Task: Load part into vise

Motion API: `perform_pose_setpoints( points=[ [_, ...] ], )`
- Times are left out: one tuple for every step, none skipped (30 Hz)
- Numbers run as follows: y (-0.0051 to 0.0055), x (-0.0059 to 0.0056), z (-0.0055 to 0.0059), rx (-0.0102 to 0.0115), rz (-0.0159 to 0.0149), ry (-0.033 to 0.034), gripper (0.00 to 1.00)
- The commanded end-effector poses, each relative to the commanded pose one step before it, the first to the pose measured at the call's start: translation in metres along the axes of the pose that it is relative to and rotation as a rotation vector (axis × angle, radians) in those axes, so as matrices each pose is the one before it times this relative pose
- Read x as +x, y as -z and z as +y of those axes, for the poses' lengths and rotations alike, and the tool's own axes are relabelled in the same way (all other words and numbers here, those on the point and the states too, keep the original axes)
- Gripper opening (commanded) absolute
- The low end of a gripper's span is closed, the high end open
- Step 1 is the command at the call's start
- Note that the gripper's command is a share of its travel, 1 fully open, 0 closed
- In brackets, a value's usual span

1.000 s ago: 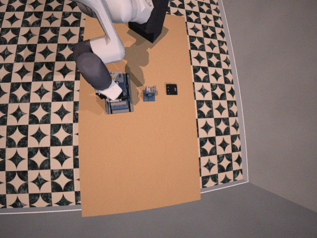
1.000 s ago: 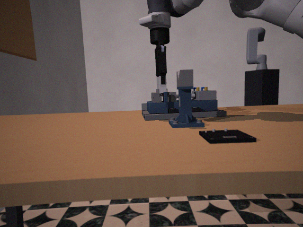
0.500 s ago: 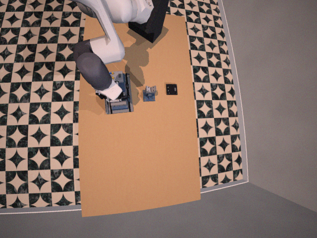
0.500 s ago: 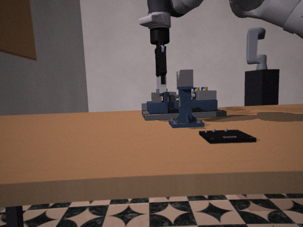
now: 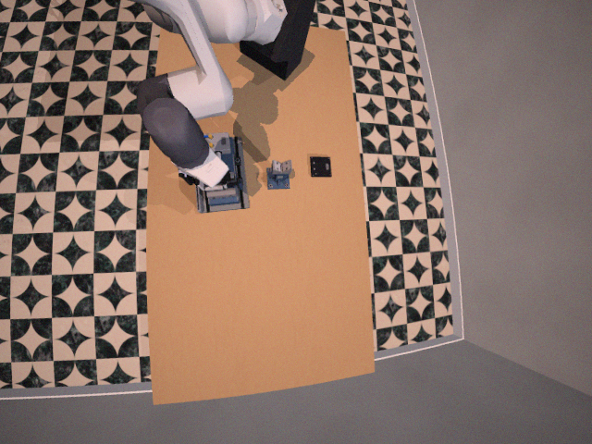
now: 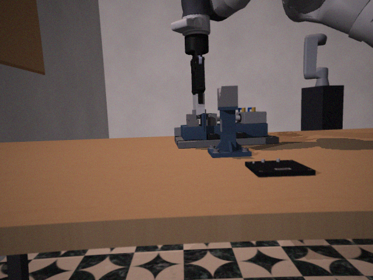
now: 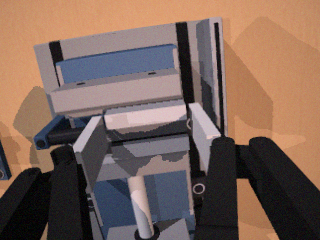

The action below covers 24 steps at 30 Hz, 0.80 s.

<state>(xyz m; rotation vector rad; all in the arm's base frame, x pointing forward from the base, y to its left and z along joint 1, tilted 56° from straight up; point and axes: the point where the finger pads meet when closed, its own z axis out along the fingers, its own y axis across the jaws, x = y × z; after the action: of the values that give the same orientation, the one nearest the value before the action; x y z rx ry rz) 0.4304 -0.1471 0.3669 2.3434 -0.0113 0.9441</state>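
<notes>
Claw (image 5: pixel 213 186) (image 6: pixel 199 104) (image 7: pixel 147 125) part-open around block (image 7: pixel 145 118) in vise (image 5: pixel 223 207) (image 6: pixel 228 143) (image 7: pixel 115 42), gripping its ends. Likely final seating: next, nudge toward fixed jaw (image 5: pixel 222 192) (image 6: pixel 190 119) (image 7: pixel 120 92) and work stop (image 7: pixel 70 135); slot direction unclear.

Since the earlier pictures, no clear change shows; any shift of the gripper (image 5: pixel 215 188) (image 6: pixel 199 111) (image 7: pixel 149 119), at nine o'clock from the V-block (image 5: pixel 278 180) (image 6: pixel 228 120) in the top view, is too small to tell.
</notes>
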Motion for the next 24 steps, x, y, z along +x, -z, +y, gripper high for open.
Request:
perform_pose_setpoints(
  points=[
    [0.00207,0.00000,-0.00030,0.00039,0.00048,-0.00184,0.47],
    [0.00101,0.00000,0.00000,0.00000,0.00000,0.00000,0.47],
    [0.00119,0.00000,0.00000,0.00000,0.00000,0.00000,0.47],
    [0.00140,0.00001,0.00000,0.00000,0.00001,0.00001,0.47],
    [0.00159,0.00000,0.00000,0.00000,0.00000,0.00000,0.47],
    [0.00177,-0.00001,0.00000,-0.00001,-0.00001,-0.00001,0.47],
    [0.00198,0.00001,0.00000,0.00001,0.00001,0.00001,0.47],
    [0.00214,0.00000,0.00000,0.00000,0.00000,0.00000,0.47],
    [0.00233,0.00000,0.00000,0.00000,0.00000,0.00000,0.47],
    [0.00248,0.00000,0.00000,0.00000,0.00000,0.00000,0.47],
    [0.00264,0.00000,0.00000,0.00000,0.00000,0.00000,0.47],
    [0.00277,-0.00001,0.00000,-0.00001,-0.00001,-0.00001,0.47],
    [0.00291,0.00001,0.00000,0.00001,0.00001,0.00001,0.47],
    [0.00000,0.00000,0.00000,0.00000,0.00000,0.00000,0.47],
    [0.00000,0.00000,0.00000,0.00000,0.00000,0.00000,0.47],
    [0.00300,0.00000,0.00000,0.00000,0.00000,0.00000,0.47],
    [0.00309,0.00000,0.00000,0.00000,0.00000,0.00000,0.47],
    [0.00316,0.00000,0.00000,0.00000,0.00000,0.00000,0.47],
    [0.00319,0.00000,0.00000,0.00000,0.00000,0.00000,0.47],
    [0.00321,0.00000,0.00000,0.00000,0.00000,0.00000,0.47],
    [0.00321,0.00000,0.00000,0.00000,0.00000,0.00000,0.47],
    [0.00316,0.00000,0.00000,0.00000,0.00000,0.00000,0.47],
    [0.00311,0.00000,0.00000,0.00000,0.00000,0.00000,0.47],
    [0.00302,0.00000,0.00000,0.00000,0.00000,0.00000,0.47]
  ],
)
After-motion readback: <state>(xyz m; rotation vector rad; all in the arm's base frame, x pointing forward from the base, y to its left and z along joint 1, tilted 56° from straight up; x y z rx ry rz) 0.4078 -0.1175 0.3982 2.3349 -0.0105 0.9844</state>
